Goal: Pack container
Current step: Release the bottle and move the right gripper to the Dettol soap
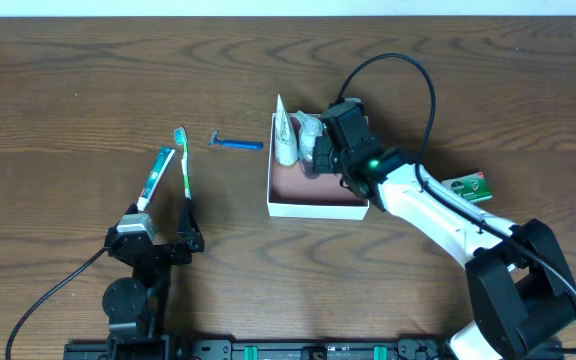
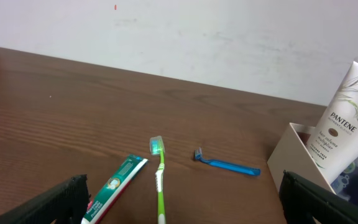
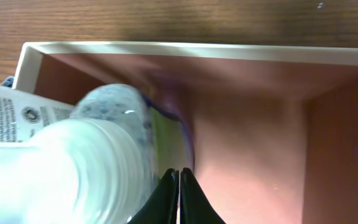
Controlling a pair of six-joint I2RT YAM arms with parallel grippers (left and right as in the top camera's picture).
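Observation:
The container (image 1: 313, 208), a square shallow box with white walls and a pink-brown inside, sits mid-table. It holds a white Pantene tube (image 1: 285, 130) leaning on its left wall and a clear bottle (image 1: 311, 140). My right gripper (image 3: 179, 171) is shut, fingertips together, down inside the container (image 3: 197, 50) right beside the clear bottle (image 3: 98, 143); nothing shows between the fingers. My left gripper (image 1: 163, 236) is open and empty near the front left, just in front of the toothpaste (image 1: 155, 178) and the green toothbrush (image 1: 184, 165).
A blue razor (image 1: 236, 144) lies left of the container. A small green-and-white soap box (image 1: 468, 187) lies to its right, beyond the right arm. The left wrist view shows the toothpaste (image 2: 117, 186), toothbrush (image 2: 160, 180), razor (image 2: 229, 165) and container corner (image 2: 291, 155).

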